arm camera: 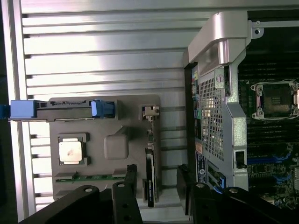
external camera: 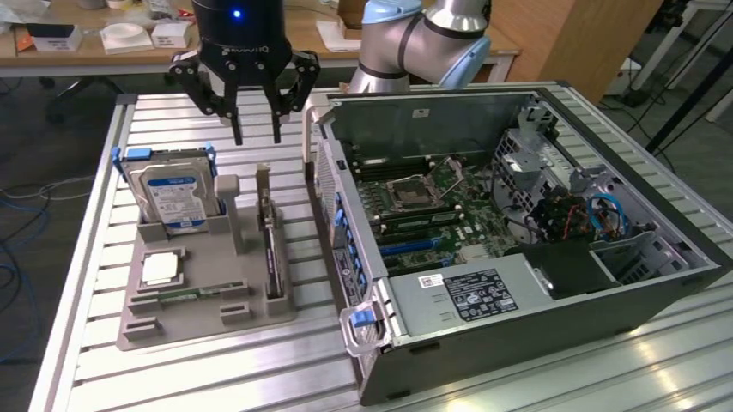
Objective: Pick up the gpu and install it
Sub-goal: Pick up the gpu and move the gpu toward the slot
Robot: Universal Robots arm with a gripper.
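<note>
The gpu (external camera: pixel 270 249) is a thin black card standing on edge in a slot of the grey holder tray (external camera: pixel 172 322), its metal bracket end toward the back. In the wrist view the gpu (arm camera: pixel 149 179) runs between the two dark fingers. My gripper (external camera: pixel 257 136) hangs open above the far end of the card, not touching it, with nothing between its fingers. In the wrist view my gripper (arm camera: pixel 157 172) straddles the card from above. The open computer case (external camera: pixel 641 296) lies to the exterior view's right of the tray, with the motherboard (external camera: pixel 441 206) exposed.
In the same tray stand a silver hard drive (external camera: pixel 172 196) with blue rails, a square processor (external camera: pixel 160 268) and a green memory stick (external camera: pixel 184 294). The slatted metal table (external camera: pixel 81 257) carries everything. The case's wall (external camera: pixel 332 184) rises close beside the gpu.
</note>
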